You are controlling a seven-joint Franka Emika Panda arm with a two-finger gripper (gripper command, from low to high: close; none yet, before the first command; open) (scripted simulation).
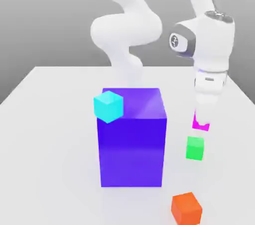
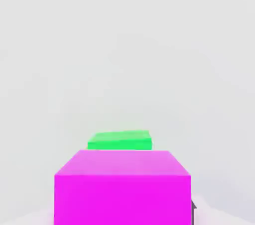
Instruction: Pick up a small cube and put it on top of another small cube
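The small magenta cube (image 1: pixel 201 124) is in the air above the white table at the exterior view's right, and my gripper (image 1: pixel 201 119) holds it from above with its white fingers shut on the cube's sides. In the hand view the magenta cube (image 2: pixel 122 188) is large and close. The small green cube (image 1: pixel 195 147) rests on the table just in front of the magenta one, nearer the exterior camera. From the hand camera the green cube (image 2: pixel 120 140) peeks out just beyond the magenta cube.
A tall purple block (image 1: pixel 132 136) stands mid-table, to the exterior view's left of the two small cubes. A cyan cube (image 1: pixel 108 106) sits at its upper left corner. An orange cube (image 1: pixel 187 208) lies near the table's front edge.
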